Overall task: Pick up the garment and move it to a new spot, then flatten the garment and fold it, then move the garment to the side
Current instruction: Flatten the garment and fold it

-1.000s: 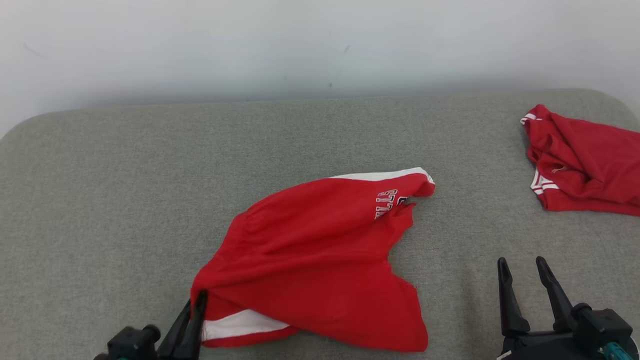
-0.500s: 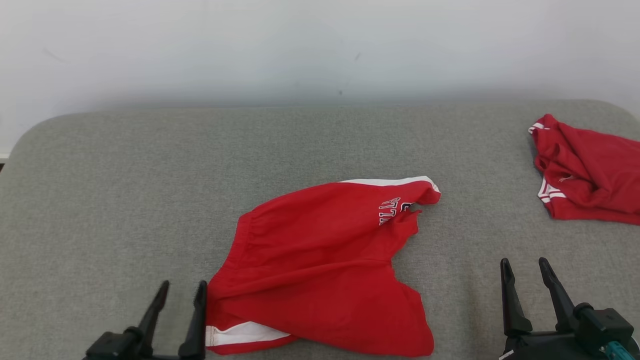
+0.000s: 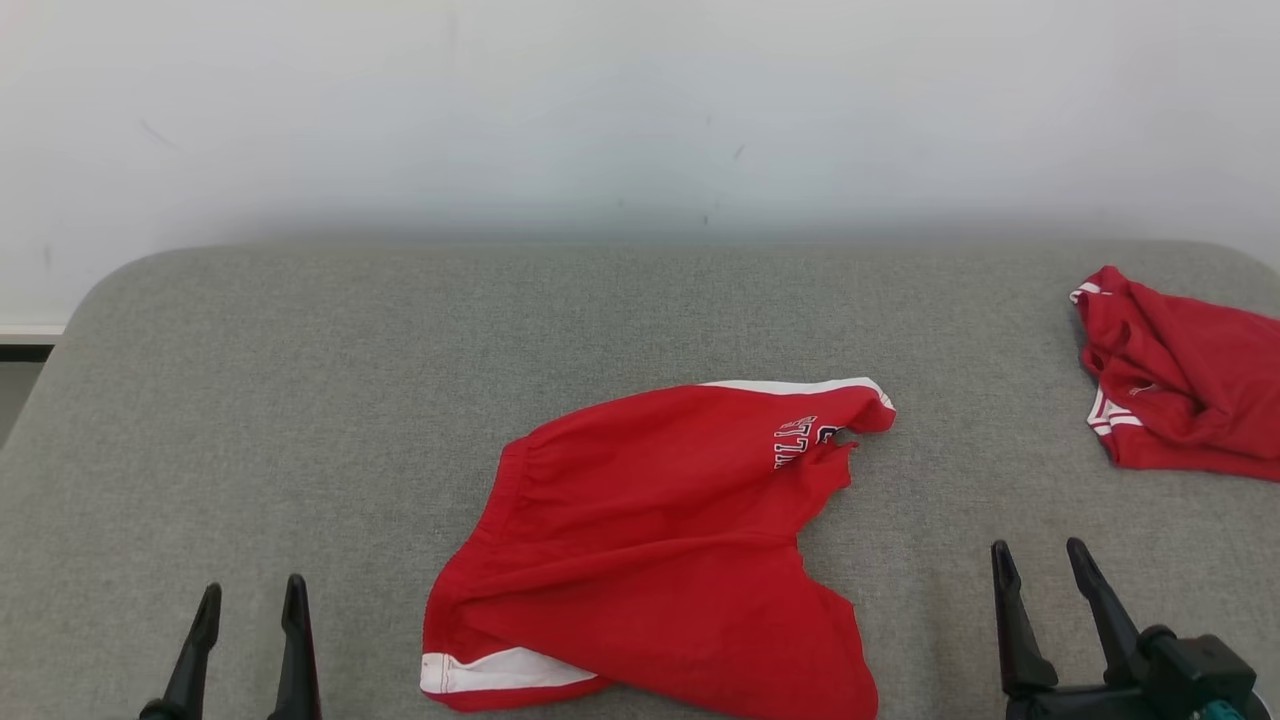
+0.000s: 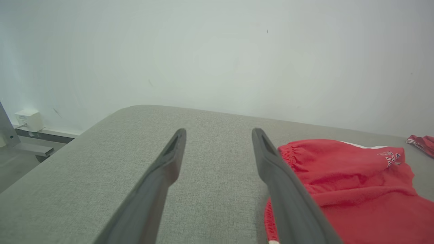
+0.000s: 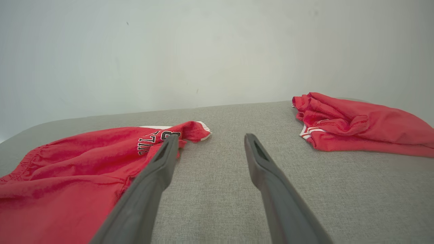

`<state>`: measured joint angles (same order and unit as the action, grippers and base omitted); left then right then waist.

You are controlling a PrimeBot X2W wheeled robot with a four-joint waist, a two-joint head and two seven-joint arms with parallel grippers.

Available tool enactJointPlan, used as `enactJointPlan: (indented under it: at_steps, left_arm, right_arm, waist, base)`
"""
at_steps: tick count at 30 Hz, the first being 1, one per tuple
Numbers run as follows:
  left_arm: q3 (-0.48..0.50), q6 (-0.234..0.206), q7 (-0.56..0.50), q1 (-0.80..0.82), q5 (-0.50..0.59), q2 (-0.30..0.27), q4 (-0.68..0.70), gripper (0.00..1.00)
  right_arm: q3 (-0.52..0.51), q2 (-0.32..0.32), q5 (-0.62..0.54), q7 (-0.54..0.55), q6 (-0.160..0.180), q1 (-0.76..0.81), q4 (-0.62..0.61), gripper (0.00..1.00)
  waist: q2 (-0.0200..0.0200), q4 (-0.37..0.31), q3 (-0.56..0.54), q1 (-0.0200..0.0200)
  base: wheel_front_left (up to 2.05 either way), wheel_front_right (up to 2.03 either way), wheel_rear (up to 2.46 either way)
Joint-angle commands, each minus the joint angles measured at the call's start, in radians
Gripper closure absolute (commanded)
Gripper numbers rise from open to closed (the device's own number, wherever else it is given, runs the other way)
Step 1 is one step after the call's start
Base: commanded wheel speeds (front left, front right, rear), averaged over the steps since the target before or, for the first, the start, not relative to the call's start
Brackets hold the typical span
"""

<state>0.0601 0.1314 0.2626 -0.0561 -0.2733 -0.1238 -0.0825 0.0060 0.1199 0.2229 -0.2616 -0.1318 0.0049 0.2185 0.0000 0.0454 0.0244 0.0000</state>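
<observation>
At the near-left part of the bench, left hand is raised, fingers apart, nothing between them. It is near the garment's left side but not touching it, a strip of grey fabric between. Right hand at the near-right, fingers also apart and empty, well clear of the cloth.

Garment = red shorts, lying mid-width toward the near edge, between the two hands. Not flat:
- gathered waistband faces left;
- one leg runs back and right to a curled tip with white trim and lettering;
- the other leg lies over the front;
- a white side stripe is turned under at the near-left corner;
- creases cross the middle.

Second red garment is bunched at the right edge, well apart from the shorts, likely not the one in play.

Judgement: shorts look set down at their new spot, so the flatten step is next. Hands flank the cloth, probably so each can take one side and pull it out. The curled leg tip and tucked stripe corner need opening before any fold. Risk: pinching two layers at the near-left corner.
</observation>
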Motion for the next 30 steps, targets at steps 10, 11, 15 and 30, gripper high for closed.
enactJointPlan:
  at_steps: [10, 11, 15, 30]
  left_arm:
    - [-0.002, -0.002, 0.003, -0.040, 0.034, 0.019, 0.000, 0.00]
    - [-0.004, -0.002, 0.003, -0.036, 0.036, 0.019, 0.001, 0.00]
    - [-0.017, -0.002, 0.003, -0.012, 0.039, 0.017, 0.000, 0.00]
    - [-0.113, -0.002, 0.003, 0.063, 0.014, 0.030, -0.020, 0.00]
  right_arm:
    - [0.023, 0.019, 0.019, -0.004, 0.003, 0.012, 0.036, 0.00]
    - [0.034, 0.026, 0.020, -0.003, 0.003, -0.001, 0.047, 0.00]
    - [0.078, 0.059, 0.022, 0.021, 0.003, -0.071, 0.096, 0.00]
    - [0.186, 0.107, 0.040, 0.112, 0.003, -0.422, 0.443, 0.00]
  waist:
    - [0.0000, 0.004, -0.010, 0.0000]
    - [0.0000, 0.005, -0.009, 0.0000]
    - [0.0000, 0.016, -0.003, 0.0000]
    - [0.0000, 0.148, 0.083, 0.0000]
  base:
    - [0.00, 0.00, 0.00]
    - [0.00, 0.00, 0.00]
    - [0.00, 0.00, 0.00]
    - [0.00, 0.00, 0.00]
